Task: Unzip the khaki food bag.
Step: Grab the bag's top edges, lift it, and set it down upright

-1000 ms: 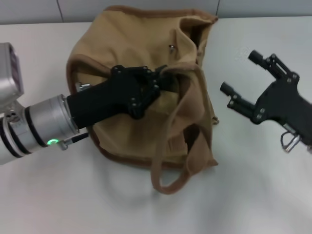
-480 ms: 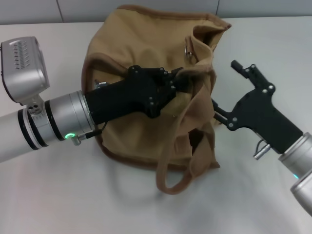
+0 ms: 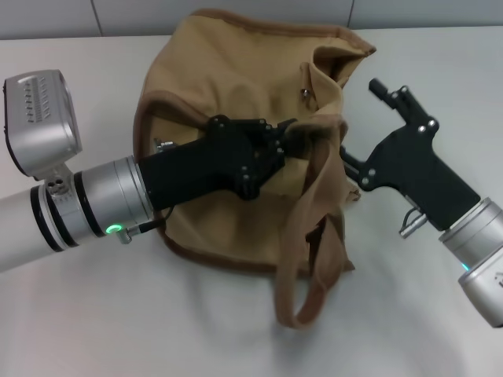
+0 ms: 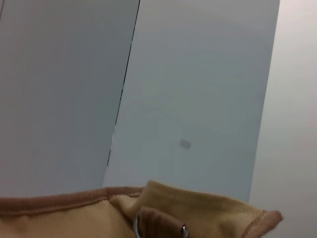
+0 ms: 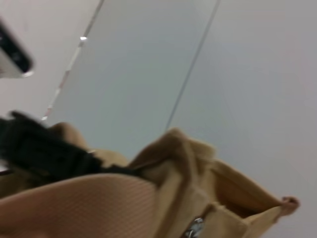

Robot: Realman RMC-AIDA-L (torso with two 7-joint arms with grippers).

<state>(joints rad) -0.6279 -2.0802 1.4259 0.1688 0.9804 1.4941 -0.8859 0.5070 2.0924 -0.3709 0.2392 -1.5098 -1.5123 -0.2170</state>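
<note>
The head view looks steeply down from above. Both wrist views sit low and close, facing the wall (image 4: 198, 99); all three share the khaki food bag (image 3: 236, 78).

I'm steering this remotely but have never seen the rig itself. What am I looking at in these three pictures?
A robot with two arms, each ending in a claw. The wide picture comes from its head, looking down at a pale table. On it lies the khaki food bag, its loop handle trailing toward the robot. The left claw is shut on a fold of fabric at the bag's top. The right claw is open against the bag's right side. The other two pictures come from the wrists: each shows the bag's rim, with a metal ring, against a grey wall.
</note>
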